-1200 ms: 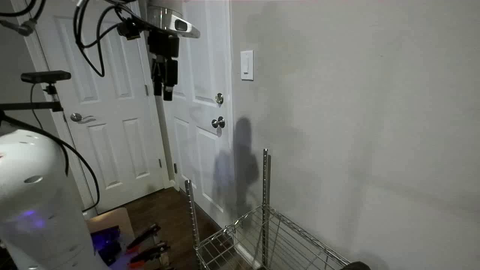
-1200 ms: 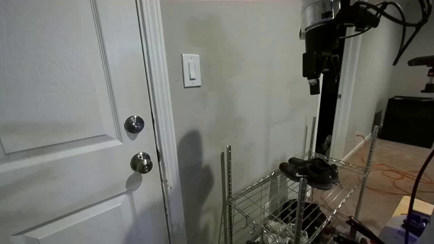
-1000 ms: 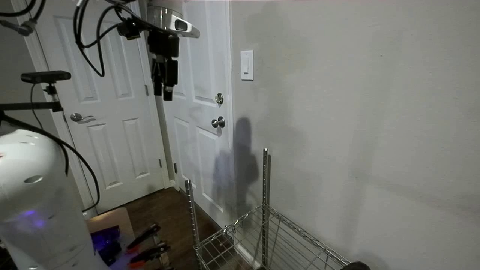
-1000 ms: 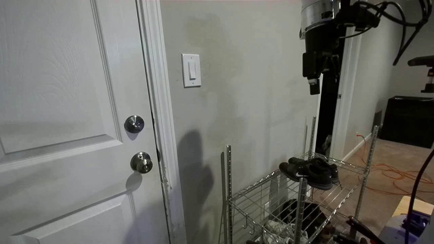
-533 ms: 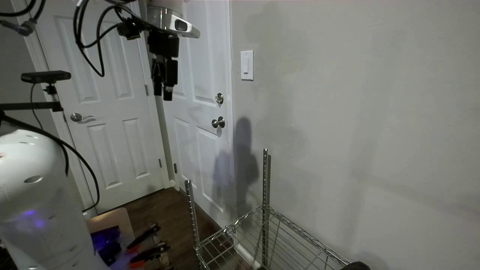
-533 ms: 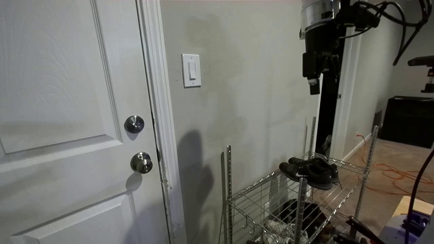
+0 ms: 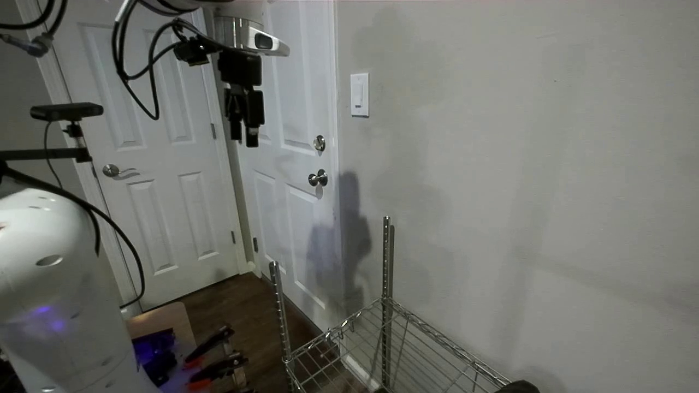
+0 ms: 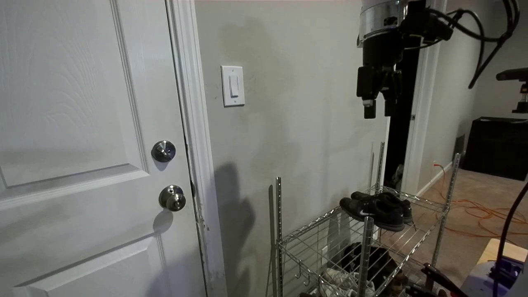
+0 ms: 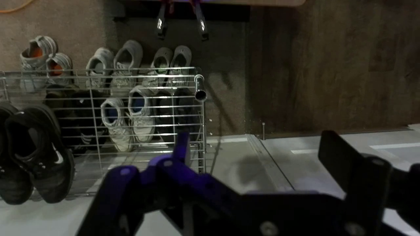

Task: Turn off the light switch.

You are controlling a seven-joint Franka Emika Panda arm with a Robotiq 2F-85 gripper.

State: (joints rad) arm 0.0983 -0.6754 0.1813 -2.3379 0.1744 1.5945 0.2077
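Observation:
The light switch is a small white upright plate with a toggle in its middle, on the grey wall just beside the door frame. It shows in both exterior views (image 7: 359,95) (image 8: 233,86) and is out of the wrist view. My black gripper points down in the air, clearly apart from the switch, in both exterior views (image 7: 244,141) (image 8: 379,112). Its fingertips hang a little lower in the picture than the plate. In the wrist view the gripper (image 9: 256,142) has its fingers wide apart with nothing between them.
A wire shelf (image 8: 313,228) with upright posts stands along the wall below; black shoes (image 8: 377,210) lie on top. A white door (image 8: 82,103) with a metal knob (image 8: 172,198) adjoins the switch. Cables (image 7: 153,71) hang from my arm. Clamps (image 7: 218,365) sit near my base.
My gripper has shifted slightly, a little toward the side of the switch and slightly lower in both exterior views. Its shadow on the wall has moved too. The switch looks the same.

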